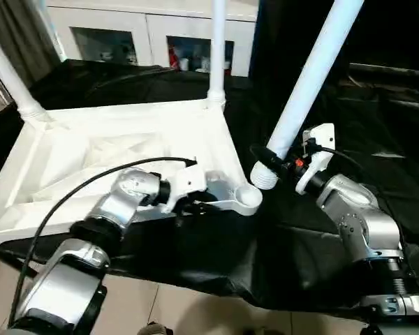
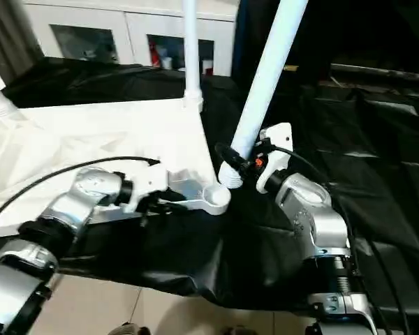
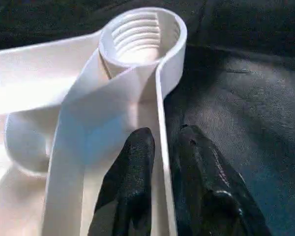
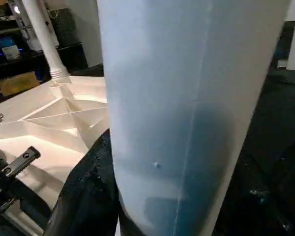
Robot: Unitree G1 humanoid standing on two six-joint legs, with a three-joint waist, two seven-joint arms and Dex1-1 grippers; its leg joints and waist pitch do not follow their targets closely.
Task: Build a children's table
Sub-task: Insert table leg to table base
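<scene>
White rim (image 3: 163,147) sits between left gripper (image 3: 163,162) fingers.

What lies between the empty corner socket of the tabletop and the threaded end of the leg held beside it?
Just a narrow gap over the black cloth, seen in the left eye view: socket and leg are close but apart.

Top (image 1: 126,139): white plastic, smooth, faintly glossy. Leg (image 1: 307,84): the same plastic, ribbed at its end. Cloth (image 1: 377,139): black, creased, slight sheen. Forearms (image 1: 363,223): silver, satin.
</scene>
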